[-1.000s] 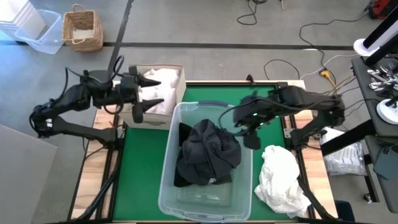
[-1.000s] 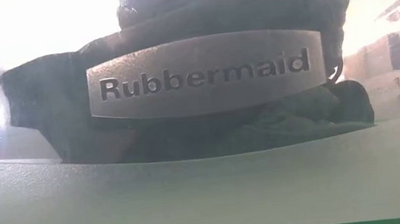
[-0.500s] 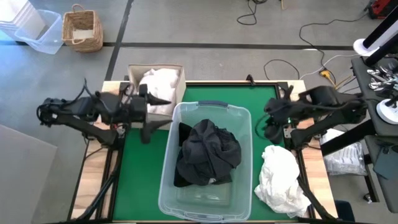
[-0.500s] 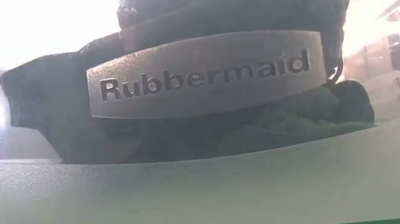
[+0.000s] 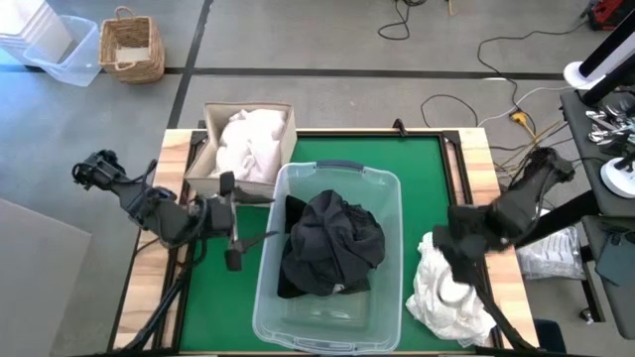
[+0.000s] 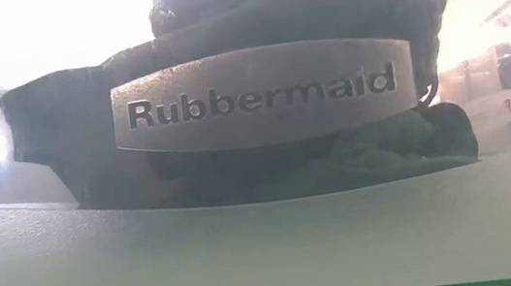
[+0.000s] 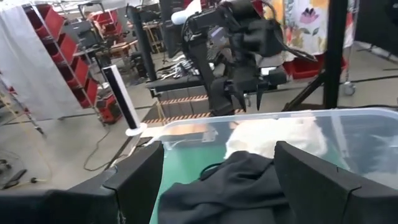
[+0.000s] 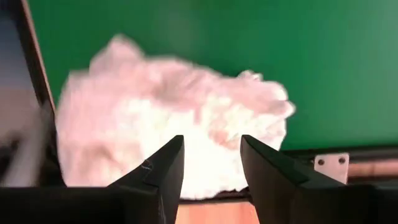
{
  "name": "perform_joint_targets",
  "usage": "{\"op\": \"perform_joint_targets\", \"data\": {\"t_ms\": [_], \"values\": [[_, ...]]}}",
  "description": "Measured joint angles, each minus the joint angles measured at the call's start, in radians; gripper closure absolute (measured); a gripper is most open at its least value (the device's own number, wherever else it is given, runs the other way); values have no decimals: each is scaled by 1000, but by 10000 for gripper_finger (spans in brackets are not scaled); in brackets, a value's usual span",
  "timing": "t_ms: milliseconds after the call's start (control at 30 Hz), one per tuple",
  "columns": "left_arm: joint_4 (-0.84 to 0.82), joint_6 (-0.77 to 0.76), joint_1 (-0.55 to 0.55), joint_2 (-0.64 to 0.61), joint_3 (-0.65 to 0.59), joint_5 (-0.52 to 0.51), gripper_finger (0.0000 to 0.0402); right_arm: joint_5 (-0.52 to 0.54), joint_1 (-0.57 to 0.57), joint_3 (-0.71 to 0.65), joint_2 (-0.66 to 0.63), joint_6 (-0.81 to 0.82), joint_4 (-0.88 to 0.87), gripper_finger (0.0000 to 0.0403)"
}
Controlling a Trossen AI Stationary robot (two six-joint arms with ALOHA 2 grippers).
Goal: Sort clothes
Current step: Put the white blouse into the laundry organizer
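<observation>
Two robot arms work at one green table, the left gripper and the right gripper, one on each side. There are three heaps of clothes: one dark heap in the one clear plastic tub, one white heap in the one beige fabric box, and one white heap lying loose on the table. On the floor beyond stand one wicker basket and one more clear tub.
</observation>
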Motion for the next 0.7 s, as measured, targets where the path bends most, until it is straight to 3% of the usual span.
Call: {"op": "perform_joint_targets", "data": {"t_ms": [167, 267, 333, 433, 700], "values": [[-1, -22, -26, 14, 0, -1, 121, 2, 228, -53, 73, -38, 68, 267], [0, -24, -26, 19, 0, -21, 121, 30, 303, -72, 134, -2, 113, 268], [1, -24, -26, 25, 0, -56, 121, 80, 327, -74, 180, 88, 120, 263], [0, -22, -26, 31, 0, -94, 121, 67, 328, -75, 241, 181, 123, 248], [2, -43, -26, 34, 0, -99, 121, 28, 328, -75, 320, 196, 190, 175]]}}
